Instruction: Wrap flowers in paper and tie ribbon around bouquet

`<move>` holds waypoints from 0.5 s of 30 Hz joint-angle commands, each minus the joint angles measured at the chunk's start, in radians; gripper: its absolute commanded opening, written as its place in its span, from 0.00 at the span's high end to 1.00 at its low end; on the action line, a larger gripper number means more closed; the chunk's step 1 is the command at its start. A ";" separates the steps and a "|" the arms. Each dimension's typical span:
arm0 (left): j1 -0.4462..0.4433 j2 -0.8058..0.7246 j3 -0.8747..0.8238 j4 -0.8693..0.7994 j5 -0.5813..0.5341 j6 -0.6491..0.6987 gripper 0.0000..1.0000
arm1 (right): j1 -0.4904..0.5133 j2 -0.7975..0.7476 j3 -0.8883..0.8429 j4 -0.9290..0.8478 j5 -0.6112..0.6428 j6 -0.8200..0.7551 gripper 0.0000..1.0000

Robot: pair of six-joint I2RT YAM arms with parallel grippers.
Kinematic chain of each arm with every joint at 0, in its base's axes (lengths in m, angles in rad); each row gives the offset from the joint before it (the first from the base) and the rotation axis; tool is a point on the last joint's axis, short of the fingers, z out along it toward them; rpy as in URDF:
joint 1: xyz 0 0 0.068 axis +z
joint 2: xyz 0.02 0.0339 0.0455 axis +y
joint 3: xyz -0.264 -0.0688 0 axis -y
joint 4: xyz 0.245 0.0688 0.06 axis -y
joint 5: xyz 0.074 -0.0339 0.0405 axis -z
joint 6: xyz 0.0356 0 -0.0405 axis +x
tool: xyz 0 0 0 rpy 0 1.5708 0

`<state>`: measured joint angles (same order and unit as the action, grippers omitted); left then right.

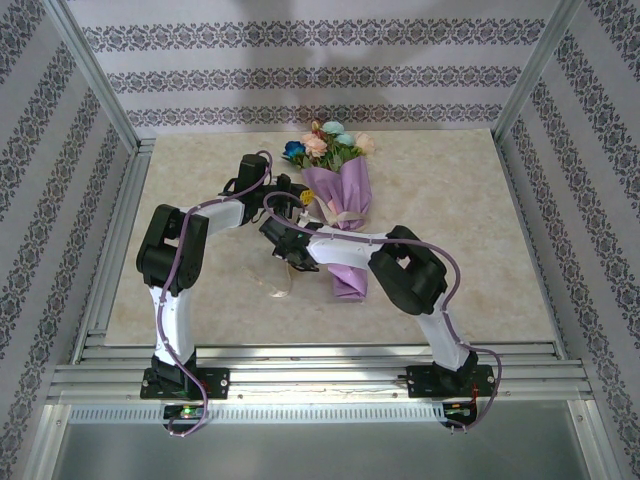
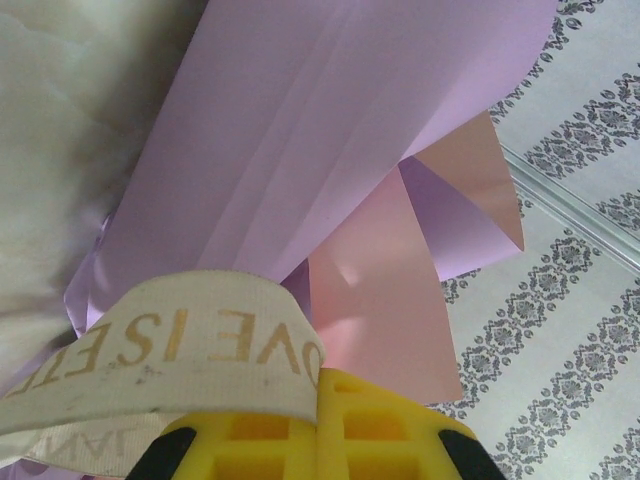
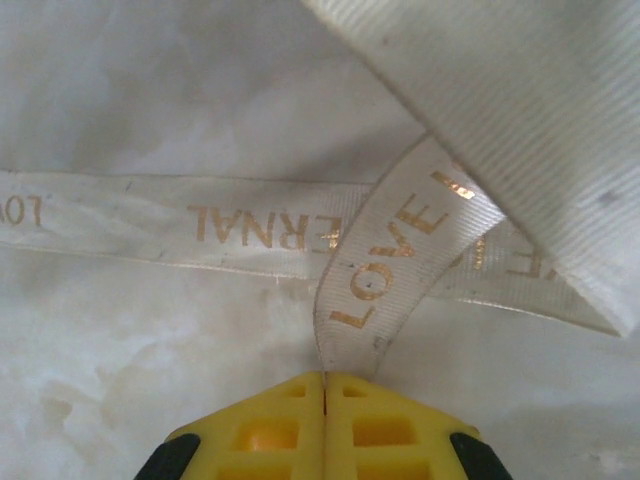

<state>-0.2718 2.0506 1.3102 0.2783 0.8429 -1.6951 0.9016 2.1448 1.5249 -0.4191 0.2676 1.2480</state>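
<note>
Here, both jaws clamped on cream ribbon [image 3: 390, 270] (gold lettering); lilac bouquet [image 1: 345, 200] wrapped.

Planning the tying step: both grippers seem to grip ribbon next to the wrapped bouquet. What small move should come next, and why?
Probably ease the right gripper away from the bouquet to take up slack. Its jaws are shut on the ribbon, which loosely crosses another strand lying flat on the table. The left gripper pinches ribbon beside the lilac paper.
</note>
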 commanded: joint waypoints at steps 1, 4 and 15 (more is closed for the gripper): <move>0.010 0.004 0.031 0.027 0.016 0.000 1.00 | 0.013 -0.139 -0.004 -0.057 -0.025 -0.103 1.00; 0.011 0.004 0.032 0.015 0.014 0.009 1.00 | -0.008 -0.211 0.009 -0.133 -0.178 -0.164 1.00; 0.000 0.011 0.071 -0.060 0.012 0.042 1.00 | -0.112 -0.431 -0.095 -0.414 -0.541 -0.326 1.00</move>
<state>-0.2729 2.0510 1.3556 0.2501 0.8425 -1.6798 0.8314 1.7840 1.4830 -0.7113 -0.1638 0.9947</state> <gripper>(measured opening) 0.045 0.056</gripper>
